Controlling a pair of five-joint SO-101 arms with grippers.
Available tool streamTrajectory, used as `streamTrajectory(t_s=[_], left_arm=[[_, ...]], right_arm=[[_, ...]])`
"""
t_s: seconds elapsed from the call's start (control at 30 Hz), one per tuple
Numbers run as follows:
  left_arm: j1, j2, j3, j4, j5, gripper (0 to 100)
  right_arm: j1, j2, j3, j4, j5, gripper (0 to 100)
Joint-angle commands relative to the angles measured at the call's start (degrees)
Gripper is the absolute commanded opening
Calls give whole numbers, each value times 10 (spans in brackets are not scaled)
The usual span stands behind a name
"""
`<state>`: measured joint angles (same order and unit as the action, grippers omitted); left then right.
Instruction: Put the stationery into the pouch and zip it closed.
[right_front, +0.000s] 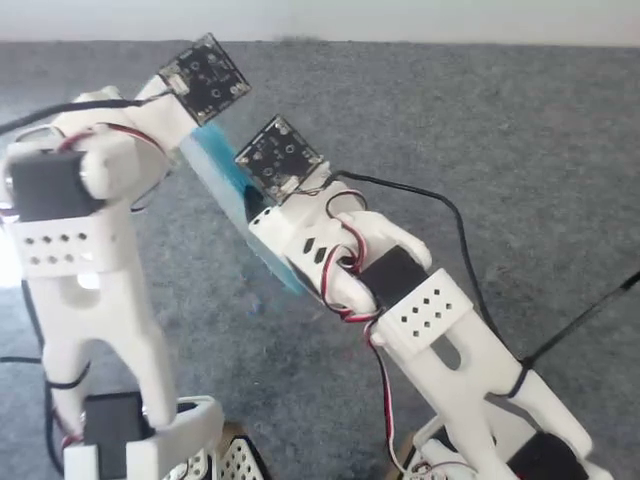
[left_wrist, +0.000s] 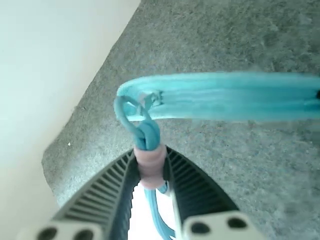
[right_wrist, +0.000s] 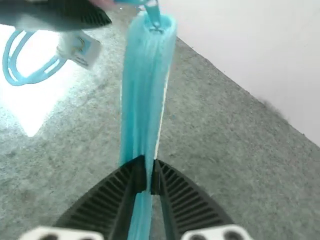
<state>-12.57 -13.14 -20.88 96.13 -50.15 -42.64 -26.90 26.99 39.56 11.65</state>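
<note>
Teal pouch strung between the two arms, over the grey counter.
Right claw pinches the pouch at its near edge. The pouch runs edge-up to the left claw, which is clamped on the pink bead of the teal zipper-pull cord. A white tag hangs by the left claw, print too small to read.

From my station I count one teal pouch, one pull cord with one pink bead, two arms, left arm at eight o'clock, right arm at five, and two grippers: left gripper, right gripper.
</note>
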Motion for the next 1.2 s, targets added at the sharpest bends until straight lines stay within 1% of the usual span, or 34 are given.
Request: streamTrajectory(t_s=[0.0,0.1,0.2,0.27,0.37,0.47,0.63,0.7,0.77,0.87,0.97,1.07,1.17], left_arm=[[-31,-25,19,-47,2,13],[-46,-25,60,-84,2,26],[-61,-25,95,-123,3,119],[-70,-25,116,-158,28,171],[-76,-25,146,-200,41,150],[-61,-25,175,-207,41,114],[-56,-30,189,-206,45,109],[-55,-30,189,-205,61,124],[-48,-30,190,-187,75,170],[-11,-29,193,-140,128,230],[18,-26,199,-106,195,246],[44,-30,245,-131,251,250],[62,-30,288,-176,281,250]], right_arm=[[16,9,33,-2,12,9],[19,8,45,-2,24,9],[25,3,58,-1,25,9],[27,-20,76,-1,25,9],[27,-73,104,-2,26,9],[38,-119,130,5,28,9],[79,-195,195,18,85,9],[93,-230,226,18,99,9],[95,-263,243,18,98,9],[88,-292,245,34,93,9],[88,-293,240,46,77,9],[89,-293,240,50,76,9],[89,-293,240,51,75,9]])
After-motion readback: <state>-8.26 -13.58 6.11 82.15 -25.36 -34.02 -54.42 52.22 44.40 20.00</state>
